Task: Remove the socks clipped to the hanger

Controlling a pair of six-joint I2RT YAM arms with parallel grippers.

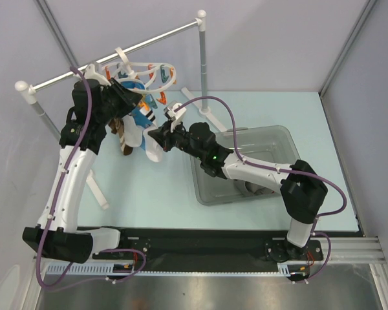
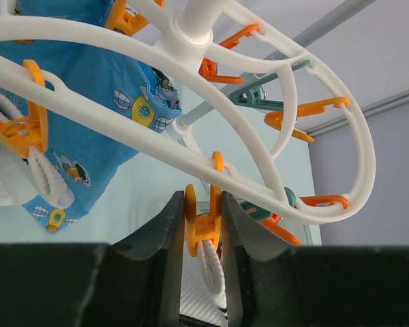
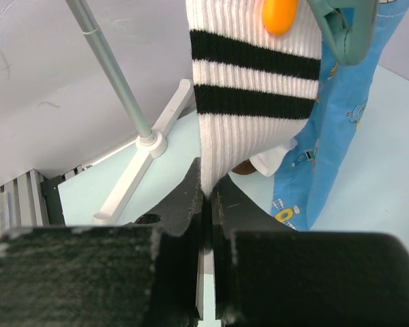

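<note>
- Your left claw (image 2: 203,211) is up at the hanger (image 2: 191,30), which hangs from the rail (image 1: 58,74) over the far left of the worktop (image 1: 161,187).
- Its two fingers (image 2: 169,238) press on either side of an orange clip (image 2: 203,228) hanging under the hanger's ring, so the claw is clamped on that clip.
- A ribbed white sock (image 2: 211,272) hangs straight down from that clip, between the fingers.
- Your right claw (image 3: 206,187) is squeezed together on the middle of a white sock with black stripes (image 3: 255,88), which hangs upright from above.
- An orange clip and a grey-green clip (image 3: 344,30) sit at the top of that sock; you cannot tell from the wrist views whether both claws are working on one and the same sock.
- A blue printed cloth (image 2: 88,116) hangs from the hanger beside the socks, just behind the striped one.
- A brown sock (image 1: 124,145) dangles below the hanger, near the left arm.
- The rail's post (image 3: 112,75) stands well behind the right claw.
- A grey bin (image 1: 271,145) rests on the worktop to the right, under the right arm.
</note>
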